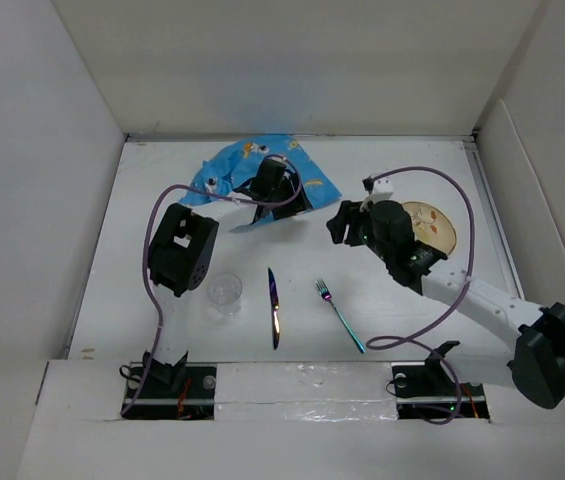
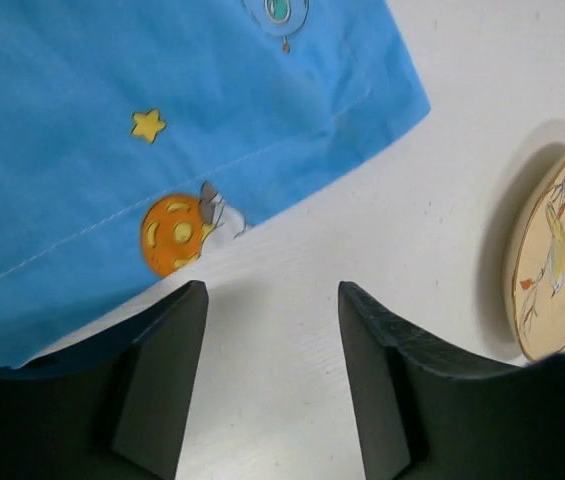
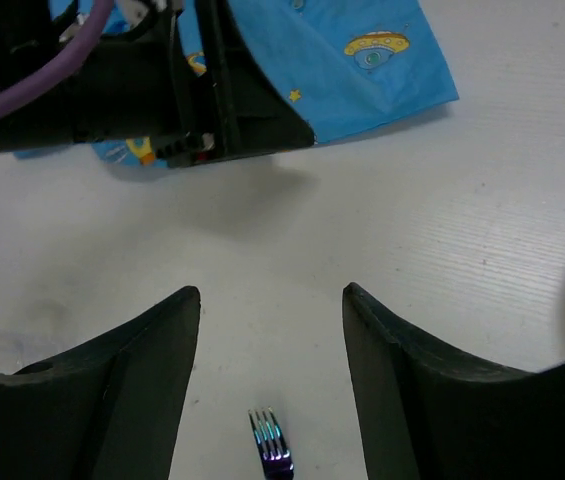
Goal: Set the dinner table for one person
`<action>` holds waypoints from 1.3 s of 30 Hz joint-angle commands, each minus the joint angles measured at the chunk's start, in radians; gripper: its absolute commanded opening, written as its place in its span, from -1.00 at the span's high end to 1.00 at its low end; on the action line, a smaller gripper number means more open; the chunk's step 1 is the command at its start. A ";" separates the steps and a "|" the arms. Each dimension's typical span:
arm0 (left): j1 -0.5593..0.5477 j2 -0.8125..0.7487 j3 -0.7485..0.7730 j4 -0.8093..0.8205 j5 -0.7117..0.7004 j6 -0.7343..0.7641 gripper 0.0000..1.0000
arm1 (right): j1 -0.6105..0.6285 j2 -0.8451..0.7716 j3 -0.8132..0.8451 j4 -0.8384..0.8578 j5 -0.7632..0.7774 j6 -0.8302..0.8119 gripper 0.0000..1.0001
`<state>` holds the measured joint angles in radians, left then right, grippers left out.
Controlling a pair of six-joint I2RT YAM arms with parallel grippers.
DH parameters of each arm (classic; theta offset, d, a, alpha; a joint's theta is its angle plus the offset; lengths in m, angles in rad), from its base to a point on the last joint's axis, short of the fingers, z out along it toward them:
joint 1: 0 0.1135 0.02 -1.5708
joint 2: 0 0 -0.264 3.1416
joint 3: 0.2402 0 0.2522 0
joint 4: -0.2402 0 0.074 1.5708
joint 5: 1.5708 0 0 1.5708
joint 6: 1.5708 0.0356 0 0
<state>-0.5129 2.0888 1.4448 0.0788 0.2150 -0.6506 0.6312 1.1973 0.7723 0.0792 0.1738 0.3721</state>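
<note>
Both pairs of jaws stand apart, empty. I'd have the left gripper [image 2: 272, 300] pinch the hem of the rumpled blue cartoon-print cloth placemat [image 2: 162, 120] low against the big white matte dinner table [image 1: 412, 160] beneath, while the right gripper [image 3: 272, 300] hovers clear.

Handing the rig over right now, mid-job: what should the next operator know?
Left tool: open, empty, at the blue placemat's near edge.
Right tool: open, empty, over bare dinner table beyond the fork.
Plate sits on the right side; glass, knife and fork lie in a row toward the near edge.
Done: nothing laid; placemat is rumpled.
To do: flatten placemat, put plate on it, then cutlery and glass around.
</note>
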 commanded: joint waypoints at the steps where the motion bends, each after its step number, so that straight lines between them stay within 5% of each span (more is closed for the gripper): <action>1: -0.024 -0.108 -0.029 0.062 0.002 -0.007 -0.08 | -0.053 0.063 0.068 0.021 0.053 0.047 -0.29; 5: 0.022 -0.328 -0.228 0.171 -0.135 -0.041 -0.09 | -0.102 0.189 0.116 0.028 0.055 0.063 -0.16; 6: 0.043 -0.376 -0.280 0.188 -0.169 -0.052 -0.08 | -0.114 0.215 0.127 0.033 0.055 0.067 0.00; 8: 0.114 -0.512 -0.436 0.251 -0.268 -0.081 -0.05 | -0.155 0.303 0.172 0.033 0.023 0.068 0.74; 11: 0.210 -0.654 -0.601 0.294 -0.356 -0.099 -0.04 | -0.206 0.427 0.255 0.025 -0.022 0.065 1.00; 13: 0.311 -0.682 -0.645 0.289 -0.358 -0.103 -0.04 | -0.217 0.487 0.333 0.002 -0.057 0.062 0.95; 15: 0.381 -0.668 -0.649 0.289 -0.324 -0.103 -0.04 | -0.242 0.577 0.393 -0.040 -0.071 0.057 0.51; 16: 0.408 -0.629 -0.632 0.292 -0.298 -0.100 -0.09 | -0.254 0.605 0.419 -0.054 -0.088 0.059 0.14; 19: 0.481 -0.505 -0.533 0.248 -0.186 -0.067 -0.16 | -0.275 0.692 0.511 -0.108 -0.141 0.062 -0.16; 30: 0.481 -0.308 -0.403 0.363 -0.028 -0.067 -0.36 | -0.294 0.838 0.627 -0.138 -0.165 0.102 -0.22; 39: 0.481 -0.179 -0.245 0.288 -0.077 -0.024 -0.16 | -0.303 0.887 0.640 -0.101 -0.215 0.123 -0.19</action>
<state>-0.0326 1.8805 1.1336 0.3828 0.1490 -0.7086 0.3355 2.0697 1.3788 -0.0490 -0.0200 0.4763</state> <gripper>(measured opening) 0.588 0.600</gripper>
